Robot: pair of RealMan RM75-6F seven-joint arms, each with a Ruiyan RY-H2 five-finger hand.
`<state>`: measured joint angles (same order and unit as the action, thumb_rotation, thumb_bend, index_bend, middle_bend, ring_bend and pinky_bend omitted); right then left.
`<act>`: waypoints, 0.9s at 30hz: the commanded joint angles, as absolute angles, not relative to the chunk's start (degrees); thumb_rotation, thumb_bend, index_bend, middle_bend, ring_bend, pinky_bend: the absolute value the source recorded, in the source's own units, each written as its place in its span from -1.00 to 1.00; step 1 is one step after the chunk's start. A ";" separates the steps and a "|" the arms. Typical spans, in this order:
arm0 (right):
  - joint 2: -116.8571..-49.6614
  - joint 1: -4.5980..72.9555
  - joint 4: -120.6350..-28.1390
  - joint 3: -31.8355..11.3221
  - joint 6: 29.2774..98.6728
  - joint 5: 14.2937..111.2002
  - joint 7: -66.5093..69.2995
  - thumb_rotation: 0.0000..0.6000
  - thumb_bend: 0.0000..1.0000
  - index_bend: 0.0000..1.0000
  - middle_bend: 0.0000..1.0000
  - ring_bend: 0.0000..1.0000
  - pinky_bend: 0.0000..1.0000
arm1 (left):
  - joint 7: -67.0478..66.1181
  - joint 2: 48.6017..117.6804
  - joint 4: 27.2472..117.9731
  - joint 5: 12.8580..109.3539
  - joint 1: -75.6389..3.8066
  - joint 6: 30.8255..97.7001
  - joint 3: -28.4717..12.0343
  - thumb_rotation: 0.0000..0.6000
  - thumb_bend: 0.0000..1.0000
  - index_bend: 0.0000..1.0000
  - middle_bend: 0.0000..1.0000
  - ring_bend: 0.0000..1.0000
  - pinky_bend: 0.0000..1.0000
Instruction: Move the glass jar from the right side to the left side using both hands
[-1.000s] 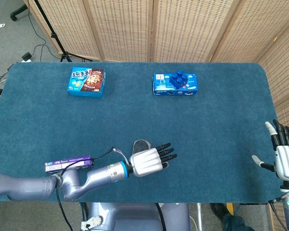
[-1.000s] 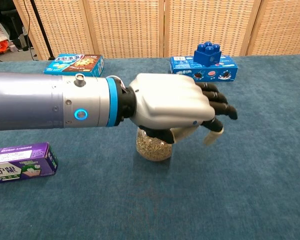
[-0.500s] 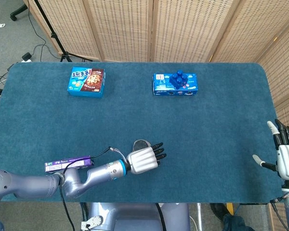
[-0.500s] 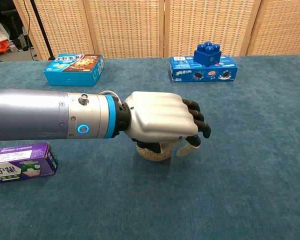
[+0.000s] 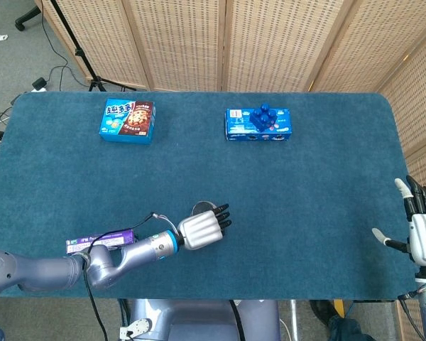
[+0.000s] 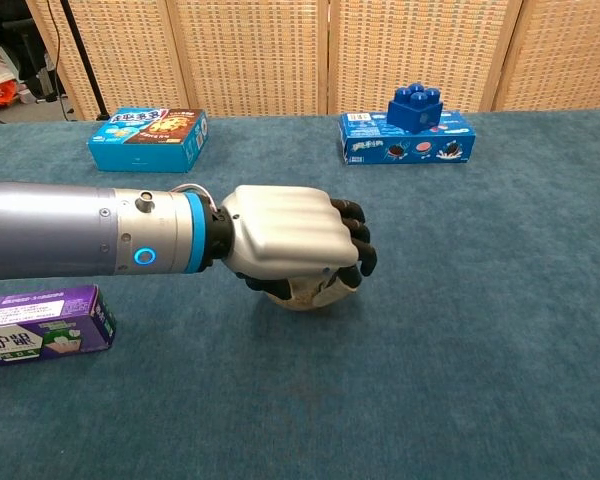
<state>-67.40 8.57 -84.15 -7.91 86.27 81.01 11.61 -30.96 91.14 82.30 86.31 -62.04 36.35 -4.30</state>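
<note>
One glass jar [image 6: 305, 293] is set near the table's [image 5: 319, 185] front edge, mostly covered by the left hand [image 6: 292, 243], whose fingers are curled down over its top. The right hand [image 5: 420, 231] is held spread and empty at the table's right edge. Rigid, smooth, breakable glass is assumed; its sides should be enclosed firmly.

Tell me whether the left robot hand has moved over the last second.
Yes. In the head view the left robot hand has drawn back leftward, toward the purple box, and its fingers have curled down over the jar.
</note>
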 commanded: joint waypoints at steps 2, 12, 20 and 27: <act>-67.46 8.52 -84.33 -8.06 86.06 80.95 11.37 1.00 -1.00 -0.99 -1.00 -1.00 -1.00 | -30.02 89.63 81.85 86.69 -61.46 37.31 -3.37 1.00 1.00 0.13 -0.46 -0.69 -0.80; -67.32 8.26 -84.80 -8.41 85.91 81.08 11.34 1.00 -1.00 -0.99 -1.00 -1.00 -1.00 | -28.34 87.27 79.68 84.76 -59.99 38.26 -2.34 1.00 1.00 0.14 -0.46 -0.69 -0.76; -67.25 8.07 -85.17 -8.59 85.80 81.23 11.18 1.00 -1.00 -0.99 -1.00 -1.00 -1.00 | -29.65 85.89 78.31 80.31 -59.14 37.40 -2.37 1.00 1.00 0.14 -0.46 -0.69 -0.76; -67.16 8.04 -85.19 -8.74 85.51 81.24 11.48 1.00 -1.00 -0.99 -1.00 -1.00 -1.00 | -31.57 83.48 78.31 77.98 -58.48 37.39 -1.82 1.00 1.00 0.14 -0.46 -0.69 -0.76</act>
<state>-67.16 8.04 -85.19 -8.74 85.51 81.25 11.48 -31.47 83.63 78.29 78.13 -58.60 37.36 -1.92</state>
